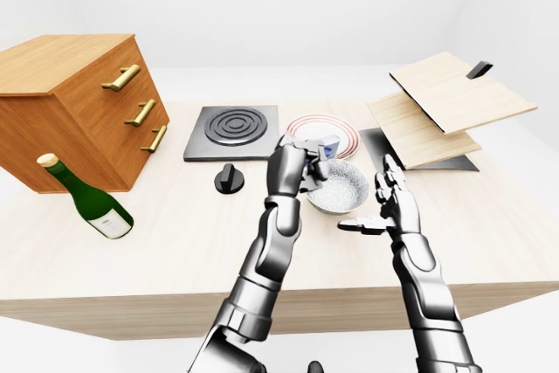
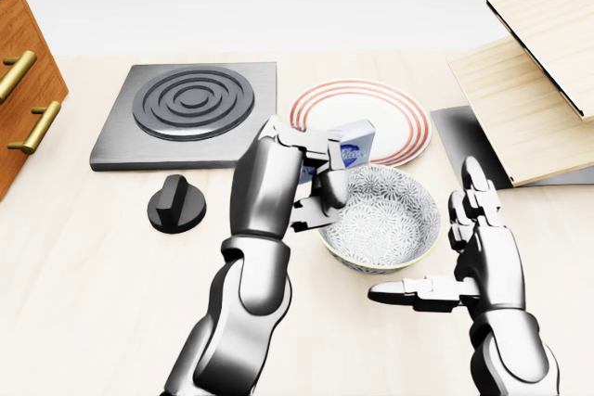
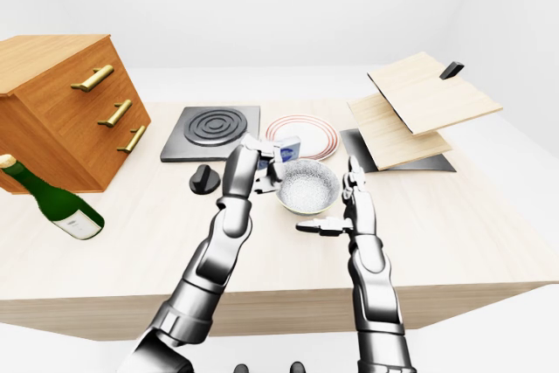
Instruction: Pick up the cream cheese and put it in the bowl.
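Over the bowl's (image 2: 379, 216) left rim, the left hand (image 2: 297, 178) has its fingers clamped on the cream cheese (image 2: 345, 145), a small box that looks light and stiff, best held across its flat sides. At the bowl's right, the right hand (image 2: 469, 266) hovers, fingers apart and holding nothing.
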Tool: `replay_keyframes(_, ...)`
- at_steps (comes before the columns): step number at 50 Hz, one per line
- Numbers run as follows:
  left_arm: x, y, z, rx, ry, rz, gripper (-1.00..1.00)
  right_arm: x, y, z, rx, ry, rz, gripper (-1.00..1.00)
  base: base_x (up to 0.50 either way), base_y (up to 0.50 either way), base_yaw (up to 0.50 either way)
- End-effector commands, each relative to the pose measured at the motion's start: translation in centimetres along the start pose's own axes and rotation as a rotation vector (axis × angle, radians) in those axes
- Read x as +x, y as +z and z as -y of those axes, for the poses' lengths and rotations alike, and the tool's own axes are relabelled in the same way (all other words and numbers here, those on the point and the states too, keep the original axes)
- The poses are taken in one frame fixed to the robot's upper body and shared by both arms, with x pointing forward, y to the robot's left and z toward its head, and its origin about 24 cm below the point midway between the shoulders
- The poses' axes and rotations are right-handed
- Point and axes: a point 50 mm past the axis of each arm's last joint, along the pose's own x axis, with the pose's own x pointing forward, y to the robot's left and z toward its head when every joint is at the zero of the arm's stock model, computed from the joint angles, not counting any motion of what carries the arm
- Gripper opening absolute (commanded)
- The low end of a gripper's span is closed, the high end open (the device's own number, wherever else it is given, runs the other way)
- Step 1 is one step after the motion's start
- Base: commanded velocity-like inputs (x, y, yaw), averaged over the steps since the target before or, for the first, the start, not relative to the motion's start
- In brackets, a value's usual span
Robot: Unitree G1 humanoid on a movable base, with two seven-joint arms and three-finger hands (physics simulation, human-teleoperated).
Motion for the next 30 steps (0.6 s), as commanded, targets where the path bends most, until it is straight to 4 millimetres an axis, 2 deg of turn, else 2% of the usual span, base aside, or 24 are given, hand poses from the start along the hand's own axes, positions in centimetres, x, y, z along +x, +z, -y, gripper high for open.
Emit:
replay_keyframes(1, 0.3, -0.9, 4.1, 0.047, -0.082, -0.014, -1.00, -0.1, -0.2, 0.4, 0.022, -0.001, -0.007, 1.00, 0.00, 0.00, 0.00)
replay_keyframes(15, 0.0, -1.6, 6.8, 0.041, -0.172, -0.079, -1.00, 0.0, -1.0, 0.9, 0.054, -0.002, -0.030, 1.00, 0.00, 0.00, 0.00)
replay_keyframes(24, 0.1, -2.5, 7.7, 0.078, -0.191, -0.134, -1.00, 0.2, -1.7, 0.8, 0.062, 0.005, -0.040, 1.00, 0.00, 0.00, 0.00)
replay_keyframes(30, 0.2, -2.5, 8.1, 0.079, -0.199, -0.150, -1.00, 0.0, -1.7, 0.9, 0.065, 0.004, -0.040, 1.00, 0.00, 0.00, 0.00)
